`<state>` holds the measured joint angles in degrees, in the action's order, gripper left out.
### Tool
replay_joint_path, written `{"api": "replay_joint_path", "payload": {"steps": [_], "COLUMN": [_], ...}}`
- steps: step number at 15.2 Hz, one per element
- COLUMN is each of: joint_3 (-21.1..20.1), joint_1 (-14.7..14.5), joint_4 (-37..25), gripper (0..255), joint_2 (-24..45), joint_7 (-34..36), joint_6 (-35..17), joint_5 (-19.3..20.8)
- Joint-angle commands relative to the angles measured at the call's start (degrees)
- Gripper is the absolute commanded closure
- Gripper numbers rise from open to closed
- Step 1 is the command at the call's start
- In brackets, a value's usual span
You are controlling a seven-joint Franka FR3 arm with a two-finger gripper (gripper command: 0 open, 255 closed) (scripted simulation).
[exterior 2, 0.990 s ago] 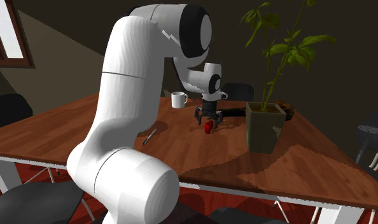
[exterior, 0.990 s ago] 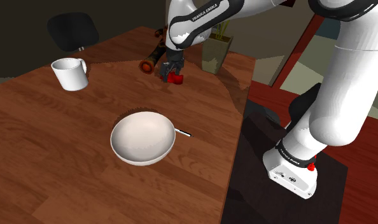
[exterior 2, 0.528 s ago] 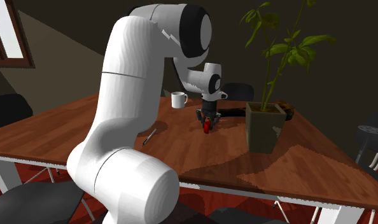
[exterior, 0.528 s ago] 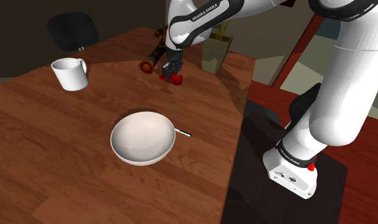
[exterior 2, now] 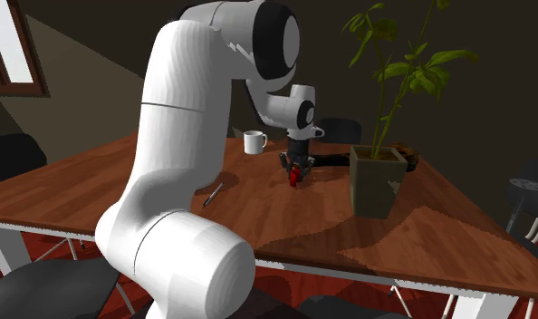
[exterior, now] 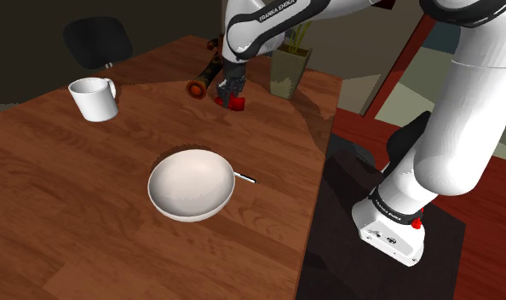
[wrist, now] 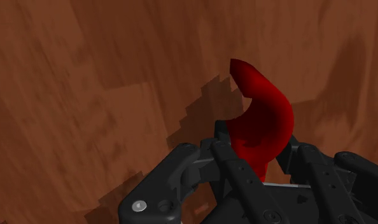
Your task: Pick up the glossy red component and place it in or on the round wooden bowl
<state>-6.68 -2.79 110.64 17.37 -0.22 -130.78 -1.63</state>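
**Red piece clamped in the gripper, well apart from the bowl**

A brown wooden table (exterior: 72, 213) with a visible grain carries everything. The room around it is dim, with dark walls, a red floor beneath, and a framed window (exterior 2: 9, 45) high in the second exterior view's left corner. A dark chair (exterior: 96, 41) stands past the table's far edge, beyond the bowl.

The bowl (exterior: 192, 185) is round and drawn plain white. It sits upright on the wood, its smooth inside in full view. A thin pen-like stick (exterior: 245, 178) lies just beside the bowl, at its rim on the shoulder view's right. A white mug (exterior: 93, 98) stands upright, beyond the bowl and to the shoulder view's left of it. A square grey plant pot (exterior: 290, 72) holding a leafy green plant stands farther beyond the bowl, near the table's far corner. A dark cylinder (exterior: 202, 78) lies on the wood beyond the bowl.

The glossy red component (wrist: 261, 121) is a curved, hook-like piece. It is beyond the bowl and well apart from it, between the bowl and the plant pot. The black gripper (wrist: 254, 149) points down at the table, and its fingers (wrist: 223, 159) clasp the red piece from both sides. I cannot tell whether the piece touches the wood.
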Motion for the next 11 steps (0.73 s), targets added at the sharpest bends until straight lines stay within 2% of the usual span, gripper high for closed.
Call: {"api": "replay_joint_path", "payload": {"steps": [1, 11], "joint_3": [0.0, -0.1], "joint_1": [0.0, 0.1], "joint_4": [-0.9, -4.3], "gripper": [255, 255], "joint_2": [-0.6, -4.0], "joint_7": [0.1, 0.1], "joint_6": [1.5, 8.2], "joint_5": [0.0, -0.3]}}
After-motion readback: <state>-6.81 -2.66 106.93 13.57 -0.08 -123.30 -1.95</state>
